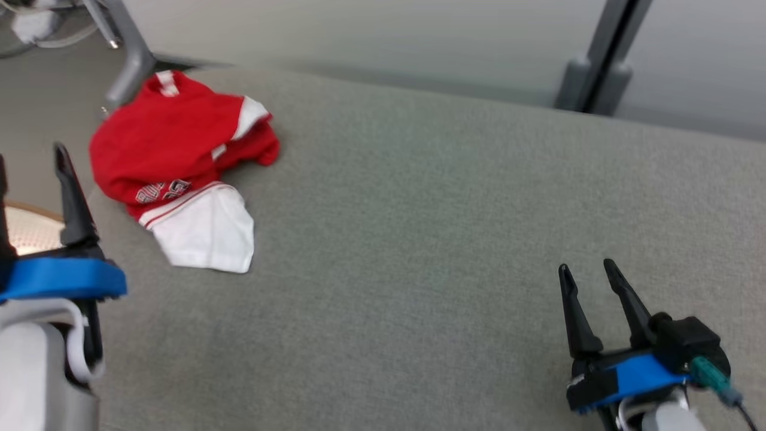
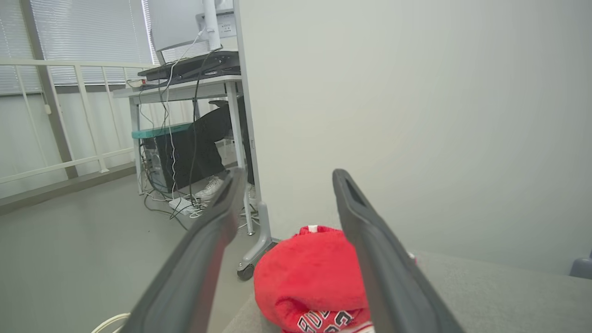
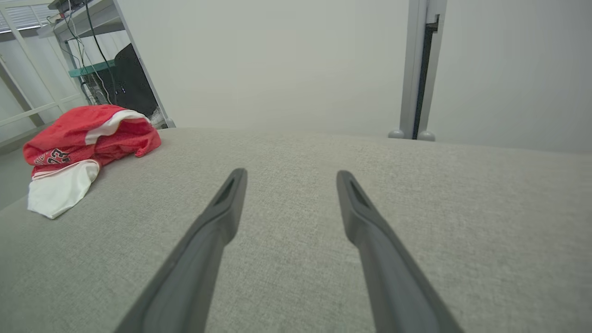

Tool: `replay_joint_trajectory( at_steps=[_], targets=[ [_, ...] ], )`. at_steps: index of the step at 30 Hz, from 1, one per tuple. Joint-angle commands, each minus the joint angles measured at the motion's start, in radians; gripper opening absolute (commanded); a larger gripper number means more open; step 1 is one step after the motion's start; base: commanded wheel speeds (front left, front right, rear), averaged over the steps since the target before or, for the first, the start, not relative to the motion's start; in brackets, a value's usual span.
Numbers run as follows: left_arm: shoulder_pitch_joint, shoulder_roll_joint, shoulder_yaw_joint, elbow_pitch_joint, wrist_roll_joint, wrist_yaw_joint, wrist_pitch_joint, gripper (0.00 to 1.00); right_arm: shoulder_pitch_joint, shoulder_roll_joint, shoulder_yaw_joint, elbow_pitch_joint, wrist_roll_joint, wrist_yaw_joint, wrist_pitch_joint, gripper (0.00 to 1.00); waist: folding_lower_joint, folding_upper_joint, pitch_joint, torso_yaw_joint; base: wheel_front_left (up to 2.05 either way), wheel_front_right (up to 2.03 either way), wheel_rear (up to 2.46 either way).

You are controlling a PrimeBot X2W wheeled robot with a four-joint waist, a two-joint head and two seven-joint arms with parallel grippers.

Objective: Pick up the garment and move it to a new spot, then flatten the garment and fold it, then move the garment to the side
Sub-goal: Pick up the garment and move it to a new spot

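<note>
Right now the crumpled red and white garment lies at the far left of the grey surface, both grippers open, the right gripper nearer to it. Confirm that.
One thing is wrong: the left gripper is nearer, not the right gripper. The head view shows the garment crumpled at the far left of the grey surface, close by the left one's fingers; both grippers are open.

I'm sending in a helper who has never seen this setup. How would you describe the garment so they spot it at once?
A broad grey fabric surface spreads before the robot. At its far left corner, beside a grey metal post, lies the garment, crumpled in a heap. Bright red with white panels and printed lettering, it stands out from the plain grey surface and post.
</note>
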Motion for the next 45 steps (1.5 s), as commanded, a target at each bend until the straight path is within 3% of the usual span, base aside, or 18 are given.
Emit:
replay_joint_trajectory(
  at_steps=[1,9,19,28,40,41,42,43,45],
  targets=[
    [-0.059,0.008,0.007,0.010,-0.015,-0.008,0.008,1.00,-0.019,-0.006,-0.008,-0.016,-0.017,0.002,0.003,1.00,-0.0001,0.0000,0.027,-0.013,0.00,0.00,0.00],
    [-0.277,0.053,0.008,0.106,-0.050,-0.053,0.044,1.00,-0.058,-0.006,-0.037,-0.098,-0.064,0.002,0.027,1.00,-0.0001,0.0000,0.148,-0.077,0.00,0.00,0.00],
    [-0.507,0.087,-0.030,0.378,-0.070,-0.105,0.112,1.00,-0.087,-0.005,-0.055,-0.206,-0.091,0.001,0.057,1.00,-0.0001,0.0000,0.262,-0.137,0.00,0.00,0.00],
    [-0.582,0.075,-0.063,0.686,-0.100,-0.136,0.200,1.00,-0.093,-0.005,-0.069,-0.231,-0.100,0.001,0.067,1.00,-0.0001,0.0000,0.301,-0.150,0.00,0.00,0.00],
    [-0.625,0.069,-0.089,0.944,-0.118,-0.149,0.242,1.00,-0.104,-0.005,-0.059,-0.243,-0.106,0.001,0.076,1.00,-0.0001,0.0000,0.313,-0.169,0.00,0.00,0.00],
    [-0.630,0.072,-0.091,0.959,-0.117,-0.149,0.244,0.76,-0.105,-0.005,-0.059,-0.243,-0.105,0.001,0.078,1.00,-0.0001,0.0000,0.312,-0.172,0.00,0.00,0.00],
    [-0.634,0.073,-0.093,0.968,-0.116,-0.149,0.242,0.23,-0.104,-0.005,-0.061,-0.244,-0.105,0.001,0.078,1.00,-0.0001,0.0000,0.312,-0.173,0.00,0.00,0.00],
    [-0.637,0.074,-0.095,0.978,-0.116,-0.149,0.237,0.00,-0.102,-0.005,-0.061,-0.245,-0.105,0.001,0.078,1.00,-0.0001,0.0000,0.312,-0.175,0.00,0.00,0.00],
    [-0.646,0.079,-0.101,0.989,-0.113,-0.148,0.220,0.00,-0.098,-0.005,-0.063,-0.247,-0.104,0.001,0.078,1.00,-0.0001,0.0000,0.311,-0.178,0.00,0.00,0.00]
  ],
)
